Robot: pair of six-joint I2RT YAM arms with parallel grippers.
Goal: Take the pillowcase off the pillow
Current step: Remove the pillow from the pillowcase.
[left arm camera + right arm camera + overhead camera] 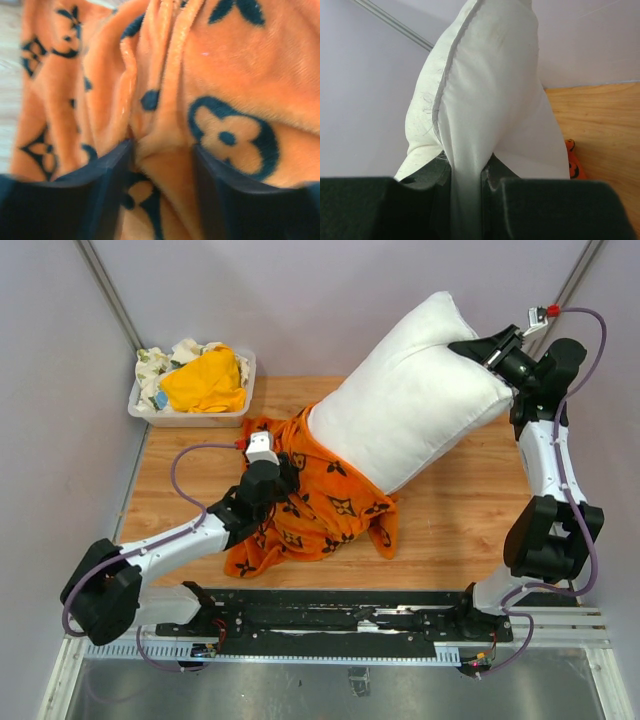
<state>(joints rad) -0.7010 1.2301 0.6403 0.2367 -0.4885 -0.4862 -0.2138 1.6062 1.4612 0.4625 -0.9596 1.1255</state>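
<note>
The white pillow [410, 405] is lifted at an angle over the table, its lower end still inside the orange pillowcase [320, 510] with black flower print, which lies bunched on the wood. My right gripper [470, 348] is shut on the pillow's upper right edge; in the right wrist view the white fabric [485, 75] is pinched thin between the right gripper's [465, 175] fingers. My left gripper [285, 475] sits low on the pillowcase. In the left wrist view the left gripper [162, 165] has its jaws apart, with a loose fold of the pillowcase [165, 125] between them.
A white bin [140, 410] at the back left corner holds a plain yellow-orange cloth [205, 380] and pale printed cloths. Grey walls close in the table on the left, back and right. A bit of pillowcase [572, 162] shows past the pillow in the right wrist view.
</note>
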